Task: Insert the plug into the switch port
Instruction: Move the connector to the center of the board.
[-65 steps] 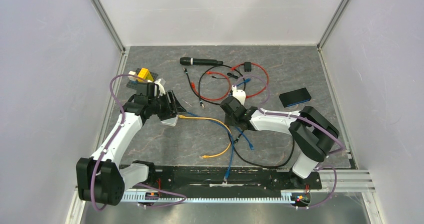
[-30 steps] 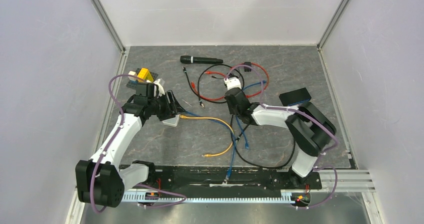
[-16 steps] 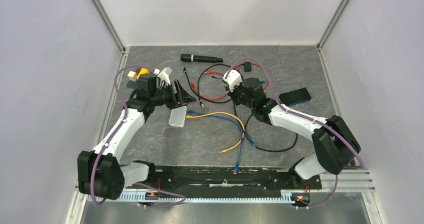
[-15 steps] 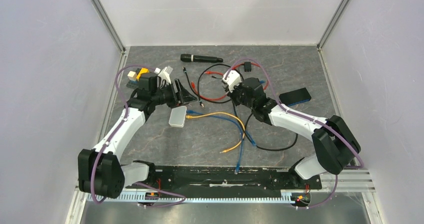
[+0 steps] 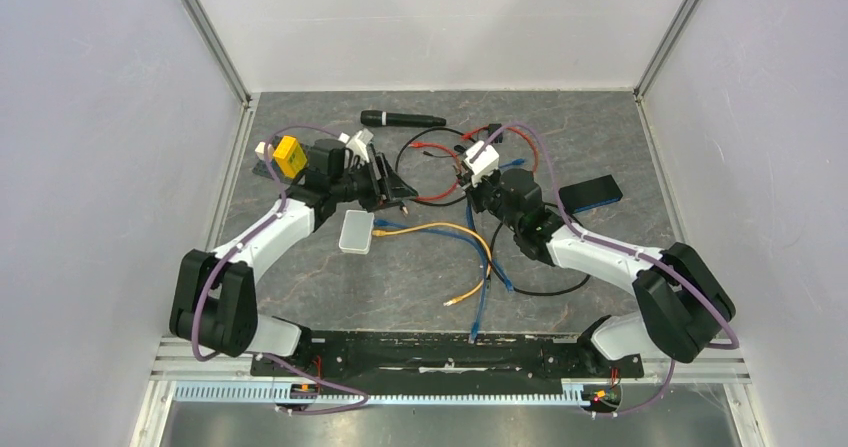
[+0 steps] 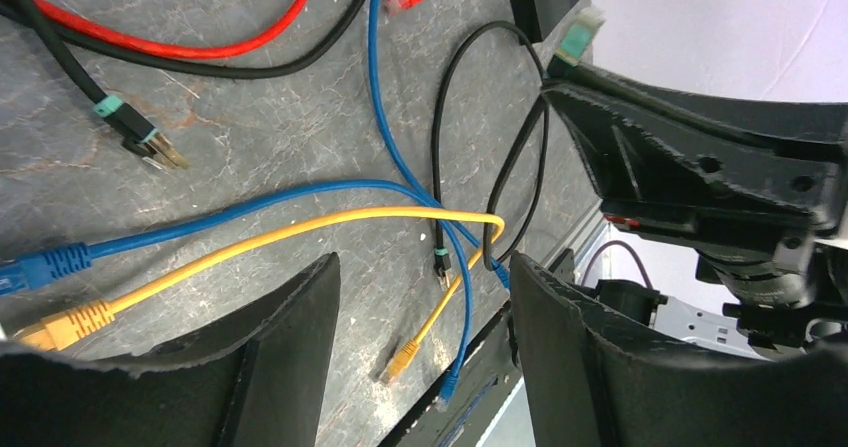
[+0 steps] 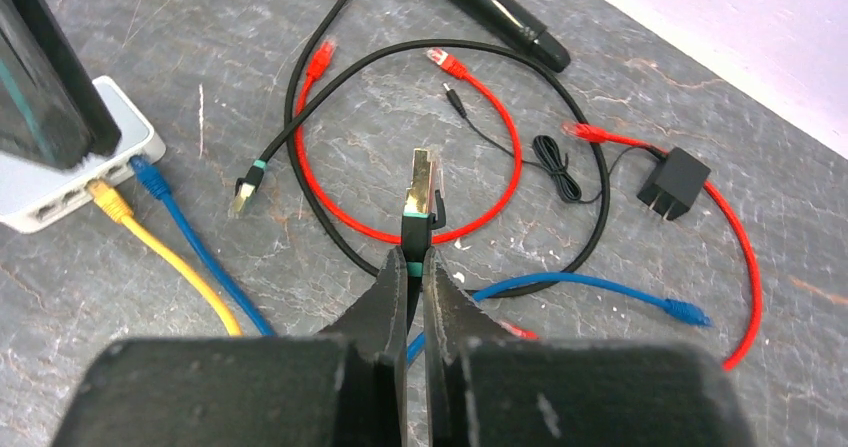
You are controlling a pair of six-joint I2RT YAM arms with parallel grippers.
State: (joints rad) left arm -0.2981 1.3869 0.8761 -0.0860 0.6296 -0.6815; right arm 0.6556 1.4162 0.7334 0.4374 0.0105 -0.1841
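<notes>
I read this as the carry step: the plug (image 7: 421,182) is in hand but has not yet been brought to the box. My right gripper (image 7: 415,257) has its jaws pressed together on the plug's teal boot. The metal nose sticks out ahead of the tips, held up off the tabletop (image 5: 600,127), with its black cable trailing behind. The switch box (image 5: 355,232) lies flat on the tabletop to the left of that gripper and well apart from it. Its socket edge faces the right arm, and a yellow cable (image 5: 440,229) and a blue cable (image 5: 480,287) are already plugged in side by side. In the right wrist view I think I can make out the free switch port (image 7: 60,202) just beside the yellow plug, though it is small there. My left gripper (image 6: 422,267) hangs near the far end of the box with its jaws spread and nothing between them; I cannot tell whether it touches the box. Next, as I judge it, the plug has to swing left and come down level with the socket edge. Its nose must be squared to an empty port and kept clear of the two seated cables. The box looks light, so I would want the left jaws bracing it before pushing.
</notes>
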